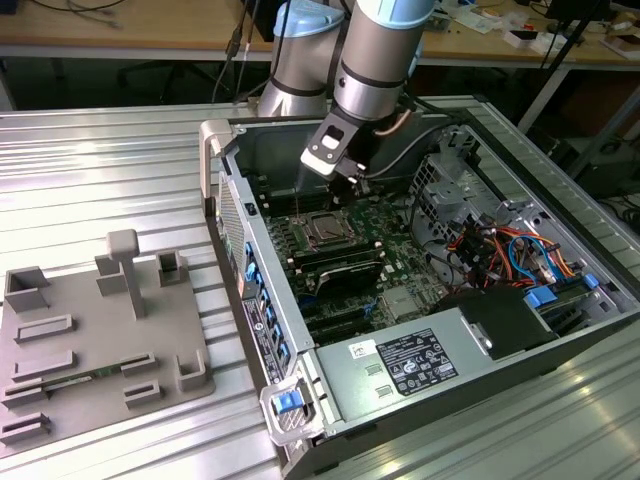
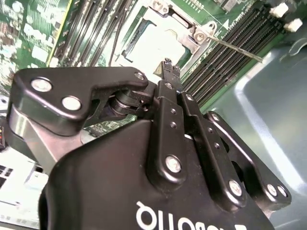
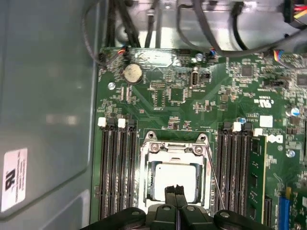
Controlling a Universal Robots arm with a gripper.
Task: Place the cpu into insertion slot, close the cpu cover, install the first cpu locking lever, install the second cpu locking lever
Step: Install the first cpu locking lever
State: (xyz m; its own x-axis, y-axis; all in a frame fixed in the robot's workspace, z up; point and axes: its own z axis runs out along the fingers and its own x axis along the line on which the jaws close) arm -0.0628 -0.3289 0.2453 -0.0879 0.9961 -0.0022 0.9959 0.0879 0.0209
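- The gripper (image 3: 175, 191) has its two fingers pressed together with nothing between them, tips pointing down into the open computer case (image 1: 262, 262)
- One cpu (image 3: 175, 173), silver-topped, sits in the insertion slot (image 1: 327, 230) directly under the fingertips; whether they touch it cannot be told
- One cpu cover (image 3: 175, 149), a silver frame, lies flat around the chip, just beyond the fingertips
- One thin wire locking lever (image 3: 212, 175) slants along the socket's side, just beside the fingers
- Two banks of long black memory slots (image 3: 117, 172) flank the gripper, one on each side; one green memory module (image 3: 257, 177) stands in the bank on the lever's side
- One round coin cell (image 3: 133, 73) lies on the green motherboard (image 3: 158, 108), well beyond the fingertips
- Two white printed labels: one on the case wall (image 3: 14, 179), one on the grey power supply box (image 1: 405, 365), both well away from the gripper, their print not legible
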